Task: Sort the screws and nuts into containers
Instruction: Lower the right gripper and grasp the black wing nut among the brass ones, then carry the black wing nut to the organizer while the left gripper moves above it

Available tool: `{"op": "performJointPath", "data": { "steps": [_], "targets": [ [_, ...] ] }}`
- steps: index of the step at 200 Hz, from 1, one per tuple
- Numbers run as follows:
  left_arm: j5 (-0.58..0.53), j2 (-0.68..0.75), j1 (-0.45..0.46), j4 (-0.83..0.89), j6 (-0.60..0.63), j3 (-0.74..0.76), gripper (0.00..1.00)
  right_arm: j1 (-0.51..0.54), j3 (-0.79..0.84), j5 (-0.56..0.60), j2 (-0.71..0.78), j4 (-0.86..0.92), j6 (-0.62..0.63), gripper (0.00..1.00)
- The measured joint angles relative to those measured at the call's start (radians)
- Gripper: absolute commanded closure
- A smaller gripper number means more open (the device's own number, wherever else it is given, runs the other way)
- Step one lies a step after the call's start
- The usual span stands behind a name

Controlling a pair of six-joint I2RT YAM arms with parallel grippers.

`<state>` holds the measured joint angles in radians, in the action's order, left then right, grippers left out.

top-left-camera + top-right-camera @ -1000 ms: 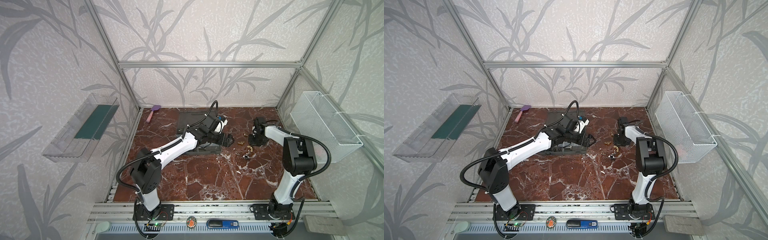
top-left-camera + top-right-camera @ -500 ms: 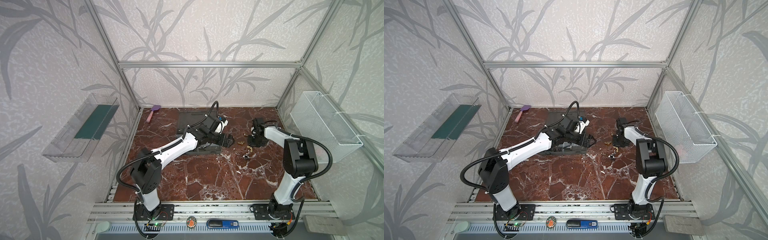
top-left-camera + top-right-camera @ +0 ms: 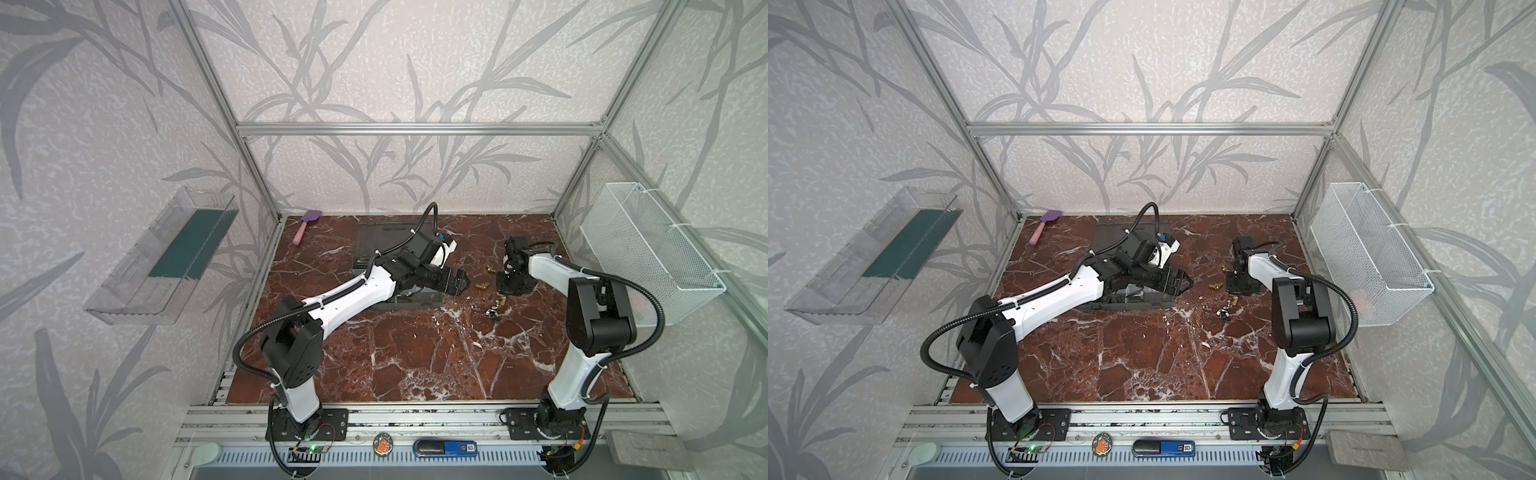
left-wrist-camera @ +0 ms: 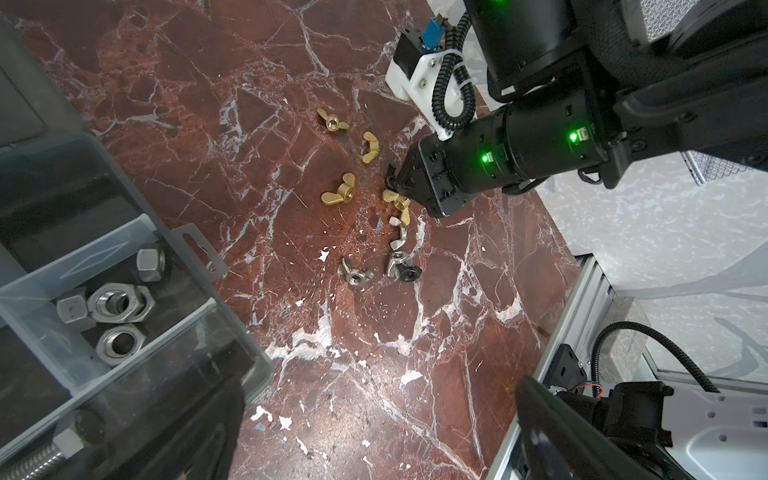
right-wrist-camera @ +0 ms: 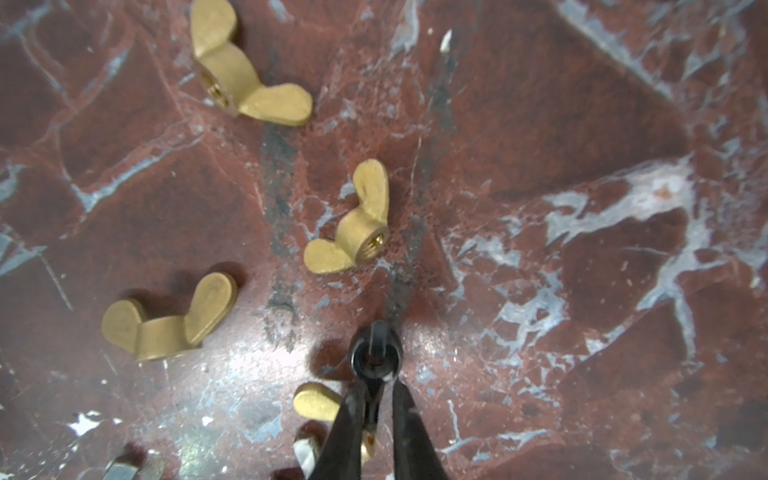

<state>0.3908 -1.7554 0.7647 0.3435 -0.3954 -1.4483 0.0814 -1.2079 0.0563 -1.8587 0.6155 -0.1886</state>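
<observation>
The right end effector [image 5: 376, 384], part open around a black fastener [image 5: 376, 355], should close and lift straight past the brass wing nuts [image 5: 353, 226]; the left end effector [image 3: 457, 284] hangs with jaws apart.

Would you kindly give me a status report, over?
Left gripper open, by the case. Right gripper part open around a black nut. Brass wing nuts loose around it; left gripper stands between it and the case.

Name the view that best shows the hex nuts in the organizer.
Left wrist: the hex nuts lie large and sharp in a clear-walled compartment. In both top views they are too small to tell; the right wrist view misses them.
</observation>
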Motion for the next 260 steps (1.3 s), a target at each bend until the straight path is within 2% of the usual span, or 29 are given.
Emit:
{"op": "performJointPath", "data": {
  "steps": [119,148,182,260],
  "targets": [
    [0.0,0.0,0.004,-0.001,0.0,0.004,0.01,0.0,0.02,-0.003,-0.003,-0.004,0.0,0.84],
    [0.0,0.0,0.007,-0.001,0.0,0.004,0.0,0.0,0.02,-0.005,-0.006,-0.005,0.0,0.9],
    [0.001,0.0,0.007,-0.001,-0.001,0.004,0.01,0.0,0.016,-0.004,-0.006,-0.003,0.002,0.91],
    [0.002,0.0,0.007,-0.001,-0.001,0.004,0.01,0.0,0.006,-0.009,-0.013,-0.002,0.003,1.0]
  ]
}}
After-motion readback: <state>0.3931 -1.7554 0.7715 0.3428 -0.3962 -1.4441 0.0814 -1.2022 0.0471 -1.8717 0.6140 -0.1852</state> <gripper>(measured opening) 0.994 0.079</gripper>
